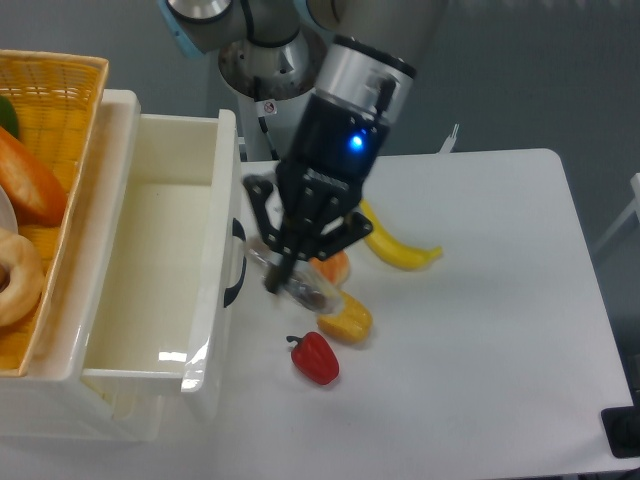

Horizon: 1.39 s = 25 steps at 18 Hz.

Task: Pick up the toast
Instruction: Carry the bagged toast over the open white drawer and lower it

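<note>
— Where's your claw?

— My gripper (283, 275) hangs over the table (480, 340), just right of the drawer's black handle (235, 262). The fingers (276, 277) point down and a blue light glows on my wrist above them.

— Open or closed?

— Clamped on the toast (308, 289). It sticks out from between the fingers toward four o'clock, a crinkly clear wrap with something brown inside. It's well clear of the table.

— What's around it?

— At three o'clock from the claw, partly hidden behind my fingers, sits the bun (332, 268). At four o'clock, well below the tip of the toast's wrap, is a yellow pepper (346, 318). At six o'clock, a bit farther off, lies a red pepper (315, 358). The banana (398, 248) is out at two to three o'clock, well past the bun, its near end hidden behind my wrist.

— And the other way?

— At nine o'clock, the open white drawer (160, 270), its front wall just beside my fingers. Beyond it, at the left edge, a wicker basket (60, 90) holding an orange loaf (30, 180) and a pale ring-shaped bread (18, 280).
</note>
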Motion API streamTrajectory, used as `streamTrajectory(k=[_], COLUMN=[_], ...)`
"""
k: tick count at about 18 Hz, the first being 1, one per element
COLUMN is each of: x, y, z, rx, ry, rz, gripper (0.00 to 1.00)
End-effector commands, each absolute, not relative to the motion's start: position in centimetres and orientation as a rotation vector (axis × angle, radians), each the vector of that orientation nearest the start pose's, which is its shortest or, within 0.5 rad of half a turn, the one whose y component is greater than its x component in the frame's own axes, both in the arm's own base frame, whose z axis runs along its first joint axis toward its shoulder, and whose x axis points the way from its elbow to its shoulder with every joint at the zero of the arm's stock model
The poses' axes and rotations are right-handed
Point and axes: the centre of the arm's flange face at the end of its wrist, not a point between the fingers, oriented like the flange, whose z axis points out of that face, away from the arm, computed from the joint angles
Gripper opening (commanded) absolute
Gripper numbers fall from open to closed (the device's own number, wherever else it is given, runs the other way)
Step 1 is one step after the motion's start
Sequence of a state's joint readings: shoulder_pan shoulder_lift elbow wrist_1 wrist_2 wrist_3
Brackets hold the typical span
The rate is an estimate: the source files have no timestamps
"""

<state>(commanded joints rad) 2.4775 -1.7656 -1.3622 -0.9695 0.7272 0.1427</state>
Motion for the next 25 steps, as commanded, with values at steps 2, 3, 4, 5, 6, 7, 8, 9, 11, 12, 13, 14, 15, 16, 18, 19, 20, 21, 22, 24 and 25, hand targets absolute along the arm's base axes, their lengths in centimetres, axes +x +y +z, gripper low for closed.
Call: streamTrajectory(k=[2,3,4,5,6,7,8,9,11,12,13,14,15,16,18,19,20,21,22,24,25], x=[-33.3,-33.0,-32.4,-32.0,-31.4,-30.5,-29.7,-29.3,-28.9,-28.6,-27.8,-27.4,-27.2,-26.8,-26.1,-26.1,-25.9,-25.6,-25.3,-24.9,-24.8], y=[53.4,53.5,53.8,54.0,54.3,54.5,54.6,54.7,54.7,54.8,55.3,55.4,55.5,55.7,56.0,56.1,56.2,56.3,56.4,56.6,56.6], z=[58.9,59.0,59.1,59.2,59.4,59.8,60.2,60.4,60.6,60.5,60.4,60.2,59.7,59.3,58.7,58.6,58.5,58.5,58.4,58.4,58.3], rx=[-2.123,-2.114,-2.105,-2.099,-2.097,-2.095,-2.089,-2.08,-2.064,-2.063,-2.069,-2.073,-2.078,-2.084,-2.093,-2.094,-2.096,-2.097,-2.099,-2.101,-2.103], ry=[-0.502,-0.488,-0.467,-0.452,-0.439,-0.42,-0.401,-0.387,-0.365,-0.359,-0.346,-0.343,-0.346,-0.344,-0.338,-0.339,-0.337,-0.332,-0.326,-0.32,-0.32], rz=[-0.509,-0.528,-0.556,-0.575,-0.587,-0.598,-0.609,-0.628,-0.66,-0.669,-0.68,-0.687,-0.696,-0.706,-0.721,-0.725,-0.728,-0.73,-0.736,-0.74,-0.743], gripper=[0.0,0.0,0.0,0.0,0.0,0.0,0.0,0.0,0.0,0.0,0.0,0.0,0.0,0.0,0.0,0.0,0.0,0.0,0.0,0.0,0.0])
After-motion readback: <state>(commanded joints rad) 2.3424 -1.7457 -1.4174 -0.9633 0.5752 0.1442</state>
